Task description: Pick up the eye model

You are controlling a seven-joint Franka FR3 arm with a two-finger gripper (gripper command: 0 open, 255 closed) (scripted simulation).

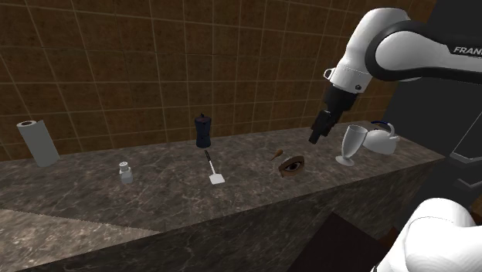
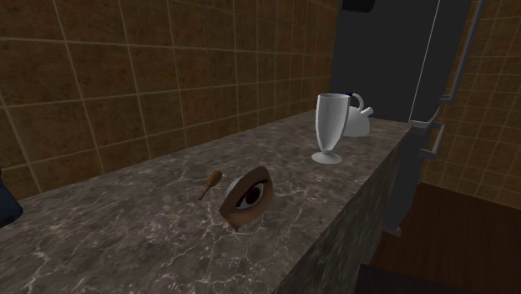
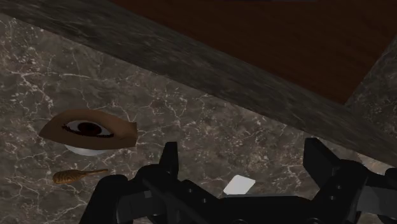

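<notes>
Wrist view: wide-set end effector (image 3: pixel 243 159) — eye model (image 3: pixel 89 129) beside dipper (image 3: pixel 77 174), perhaps.

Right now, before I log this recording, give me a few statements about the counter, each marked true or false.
1. The eye model lies on the counter with a small wooden stick beside it. True.
2. The end effector is shut on the eye model. False: it is open above the counter and holds nothing.
3. The glass stands upright. True.
4. The white kettle stands between the eye model and the glass. False: the glass stands between them.
</notes>
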